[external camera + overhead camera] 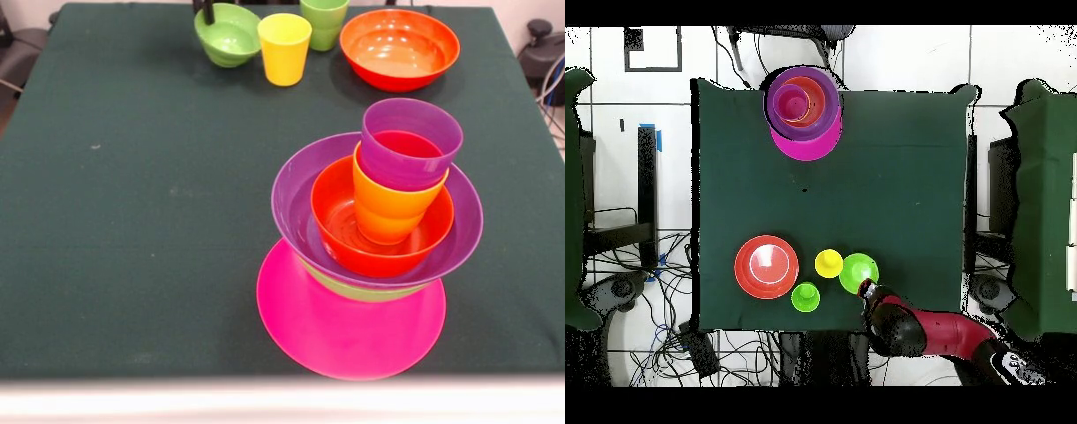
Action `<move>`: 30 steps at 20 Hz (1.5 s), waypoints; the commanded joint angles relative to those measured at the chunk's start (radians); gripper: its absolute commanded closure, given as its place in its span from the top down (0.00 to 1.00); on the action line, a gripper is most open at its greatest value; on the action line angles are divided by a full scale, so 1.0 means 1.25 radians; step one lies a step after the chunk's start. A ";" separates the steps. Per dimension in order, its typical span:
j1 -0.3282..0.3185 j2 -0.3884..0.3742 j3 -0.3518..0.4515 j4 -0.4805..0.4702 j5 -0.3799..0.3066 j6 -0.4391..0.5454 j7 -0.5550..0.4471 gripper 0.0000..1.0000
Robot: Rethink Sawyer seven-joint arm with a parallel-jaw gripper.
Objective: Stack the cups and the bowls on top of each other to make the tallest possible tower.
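Tower (375, 256) stands near the front edge of the dark green table (132, 221): large glossy pink plate (344, 331) as base, light green bowl (362, 290) on it with only its rim showing, wide purple bowl (296, 208) above that, orange-red bowl (340, 225) nested inside, then an orange tumbler (388, 212) with a purple tumbler (410, 141) set in its mouth — upper pieces lean slightly. At the far edge, apart from the tower: small green bowl (228, 35), yellow cup (284, 49), light green cup (324, 22), second orange-red bowl (399, 49). Gripper (208, 11) sits at the small green bowl's rim — jaw state cannot be made out.
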 commanded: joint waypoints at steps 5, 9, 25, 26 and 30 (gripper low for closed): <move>0.008 -0.079 0.184 -0.105 0.052 0.179 -0.084 0.00; 0.006 -0.098 0.218 -0.133 0.080 0.244 -0.105 0.00; 0.036 -0.114 0.310 -0.262 0.143 0.381 -0.106 0.00; 0.036 -0.114 0.316 -0.269 0.148 0.386 -0.106 0.00; 0.046 -0.124 0.345 -0.310 0.184 0.440 -0.115 0.00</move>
